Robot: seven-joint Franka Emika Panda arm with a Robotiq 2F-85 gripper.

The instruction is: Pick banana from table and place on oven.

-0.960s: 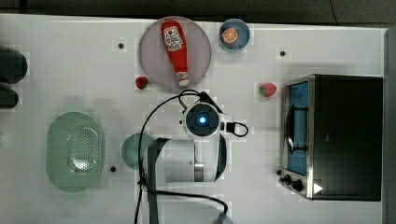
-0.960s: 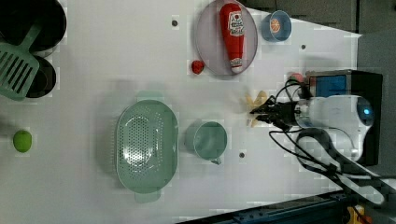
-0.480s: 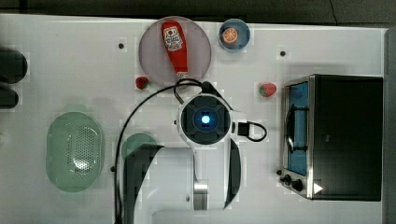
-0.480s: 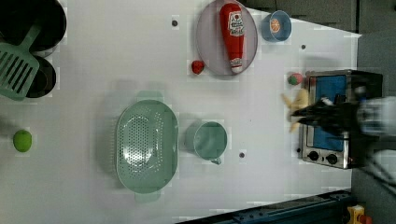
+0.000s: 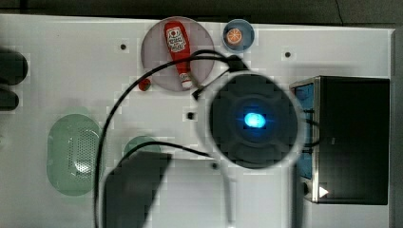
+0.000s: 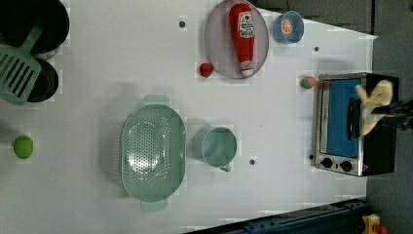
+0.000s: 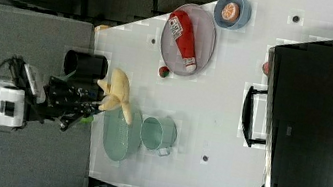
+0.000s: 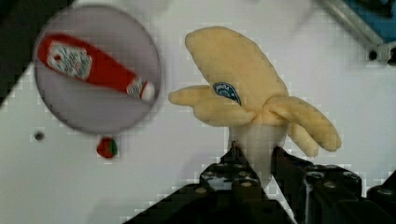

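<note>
My gripper is shut on the banana, a pale yellow plush with peeled flaps and a small blue sticker. Its black fingers clamp the cream lower end. In the left view the banana hangs in the air, overlapping the oven at its door handle and black top, with the gripper at the left view's right edge. In the right view the banana sticks out of the gripper, high off the white table. In the top view the wrist covers the banana, beside the oven.
A red ketchup bottle lies on a grey plate next to a blue bowl holding an orange slice. Strawberries sit on the table. A green colander, cup, spatula and lime stand further off.
The arm has lifted the banana high above the table, so it now overlaps the oven in the left view. The wrist also looms much larger in the top view.
</note>
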